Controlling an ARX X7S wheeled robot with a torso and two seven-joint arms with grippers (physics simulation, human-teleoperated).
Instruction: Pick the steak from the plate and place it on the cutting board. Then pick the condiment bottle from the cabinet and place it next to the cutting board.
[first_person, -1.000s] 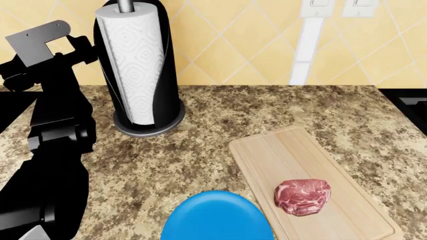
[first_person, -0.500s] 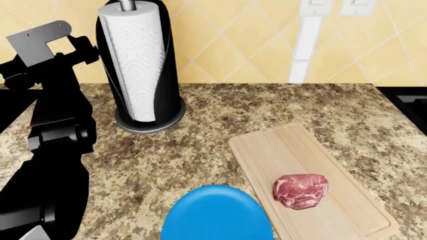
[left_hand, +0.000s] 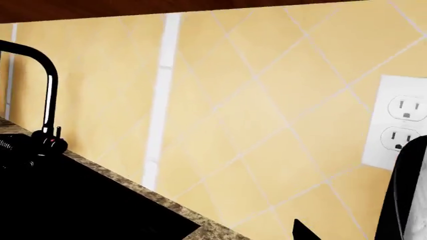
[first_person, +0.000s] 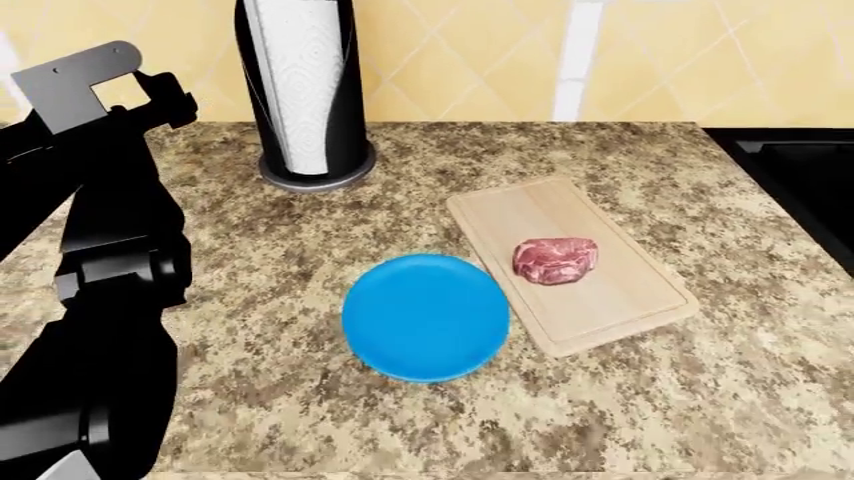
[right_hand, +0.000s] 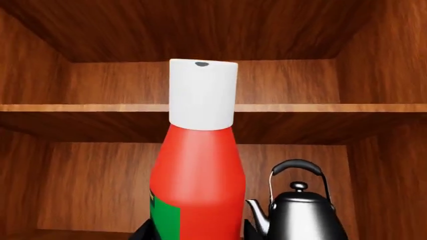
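Already the steak (first_person: 555, 260) lies on the cutting board (first_person: 627, 300), toward the board's far half, and the plate (first_person: 426, 317) just beside the board's near-left edge is bare, so I'd judge the first half of the job finished. From the right wrist view the condiment bottle (right_hand: 199, 165) stands upright and very close, inside the wooden cabinet (right_hand: 373, 75), with a dark kettle (right_hand: 300, 210) just beside it on the same shelf. Dark fingertips (right_hand: 143, 232) peek out at either side of the bottle's lower body, which suggests the right gripper is placed to take it, but whether it is clamped or merely straddling I cannot tell. The left arm (first_person: 114, 240) is raised well left of the board, likely parked clear; its tool's state isn't visible either. A paper-towel holder (first_person: 307, 90) stands to the left of the board, at the back of the counter.
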